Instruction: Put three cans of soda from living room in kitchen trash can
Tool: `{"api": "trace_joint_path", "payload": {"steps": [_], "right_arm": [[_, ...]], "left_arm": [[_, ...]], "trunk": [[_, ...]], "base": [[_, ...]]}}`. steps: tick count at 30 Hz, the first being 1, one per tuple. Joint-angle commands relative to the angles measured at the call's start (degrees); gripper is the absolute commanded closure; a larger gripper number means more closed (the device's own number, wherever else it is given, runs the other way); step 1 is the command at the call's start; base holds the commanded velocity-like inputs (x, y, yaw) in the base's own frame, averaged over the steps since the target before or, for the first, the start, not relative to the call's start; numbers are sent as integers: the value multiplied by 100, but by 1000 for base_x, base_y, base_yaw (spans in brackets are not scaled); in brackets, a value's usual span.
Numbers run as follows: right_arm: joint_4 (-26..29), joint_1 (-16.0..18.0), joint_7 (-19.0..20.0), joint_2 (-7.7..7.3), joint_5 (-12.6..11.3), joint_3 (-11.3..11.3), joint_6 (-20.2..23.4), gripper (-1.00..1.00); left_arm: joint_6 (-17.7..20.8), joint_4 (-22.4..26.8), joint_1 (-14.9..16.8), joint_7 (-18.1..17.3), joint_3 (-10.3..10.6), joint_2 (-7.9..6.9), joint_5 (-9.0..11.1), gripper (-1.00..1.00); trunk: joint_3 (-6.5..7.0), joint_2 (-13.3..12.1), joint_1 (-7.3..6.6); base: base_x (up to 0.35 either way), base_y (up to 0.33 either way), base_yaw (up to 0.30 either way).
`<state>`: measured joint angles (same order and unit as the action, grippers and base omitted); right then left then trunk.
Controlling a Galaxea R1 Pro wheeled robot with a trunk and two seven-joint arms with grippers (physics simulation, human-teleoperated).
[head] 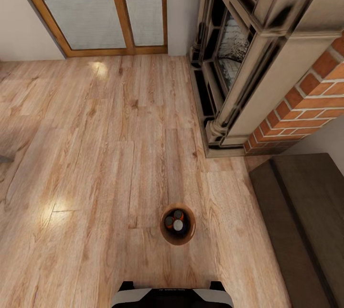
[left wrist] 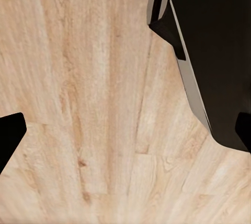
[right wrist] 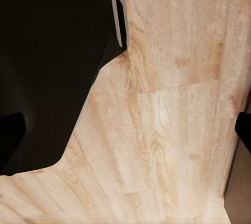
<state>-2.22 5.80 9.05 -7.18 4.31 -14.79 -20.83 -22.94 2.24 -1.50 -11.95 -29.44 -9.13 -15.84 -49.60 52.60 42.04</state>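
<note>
You are in the living room, on the wood floor (head: 95, 155) with the fireplace (head: 239, 59) and glass doors (head: 95, 6) ahead. The bin (head: 177, 224) stands on the floor just ahead of your base (head: 172, 296), all three cans (head: 175, 220) already inside. Both wrist cameras show dark fingertips (left wrist: 10, 135) spread wide over bare boards, holding nothing, the bin not between them. Judging by this, carrying the bin to the kitchen remains; next, bring fingers around its rim.

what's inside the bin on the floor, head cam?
The bin stands on the wood floor and holds three cans of soda standing upright, silvery tops up. Two show orange sides; the third looks dark. The bin's bottom is only partly covered by the cans.
</note>
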Motion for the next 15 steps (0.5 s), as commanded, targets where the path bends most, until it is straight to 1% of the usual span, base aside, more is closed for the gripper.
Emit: {"api": "trace_joint_path", "payload": {"steps": [1,15], "right_arm": [[0,0,0,0,0,0,0,-100],[2,0,0,-2,0,1,0,-100]], "left_arm": [[0,1,0,0,0,0,0,-100],[0,2,0,0,0,2,-2,-100]], "trunk": [[0,0,0],[0,0,0]], "base": [[0,0,0],[0,0,0]]}}
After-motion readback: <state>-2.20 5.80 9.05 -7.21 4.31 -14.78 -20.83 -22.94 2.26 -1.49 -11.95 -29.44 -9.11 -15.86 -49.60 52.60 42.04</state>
